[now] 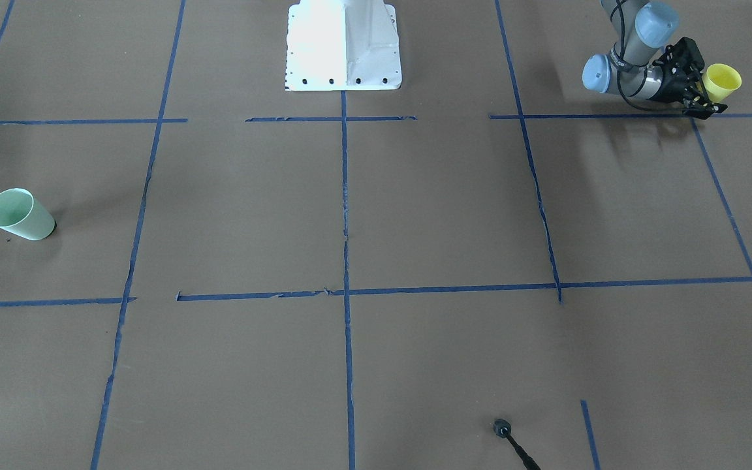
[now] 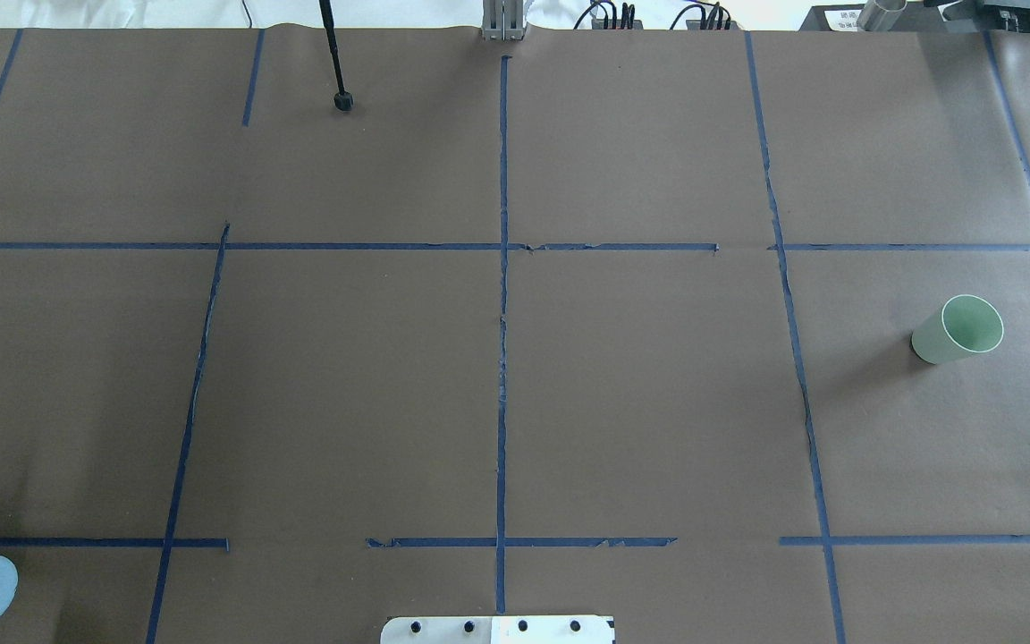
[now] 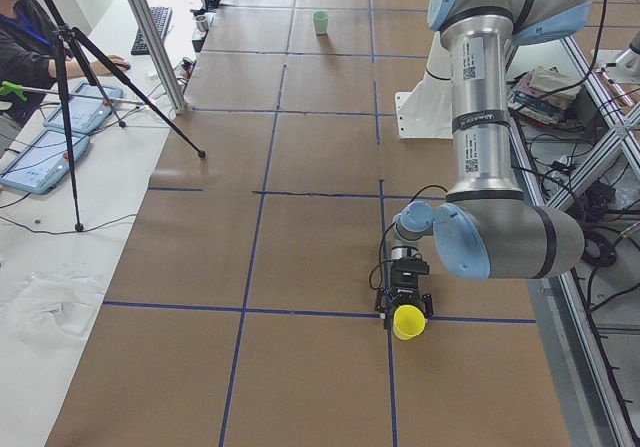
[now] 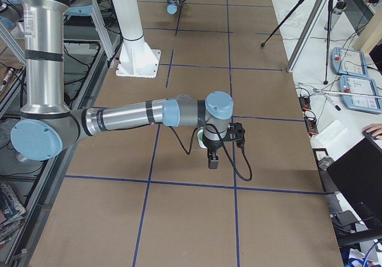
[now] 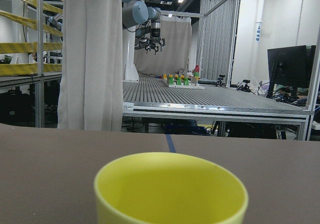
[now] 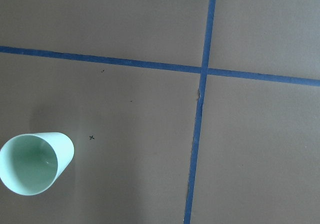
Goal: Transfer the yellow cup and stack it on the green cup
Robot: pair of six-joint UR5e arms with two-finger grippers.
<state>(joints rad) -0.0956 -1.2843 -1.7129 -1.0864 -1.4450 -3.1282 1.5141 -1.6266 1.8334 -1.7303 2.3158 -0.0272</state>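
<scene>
Left hand (image 1: 702, 98) around yellow cup (image 1: 722, 81) sideways, grasp unclear; green cup (image 1: 20, 214) well apart, beneath right hand (image 4: 213, 159), grip state unclear.

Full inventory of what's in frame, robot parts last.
yellow cup: 1, yellow, table's left end
green cup: 1, mint, upright, table's right side
table: 1, brown, blue tape grid
tripod: 1, black, operators' side
person: 1, dark top, at side desk
base: 1, white, robot's edge, centre
left gripper: 1, black, at yellow cup, grasp unclear
right gripper: 1, black, near green cup, state unclear
</scene>
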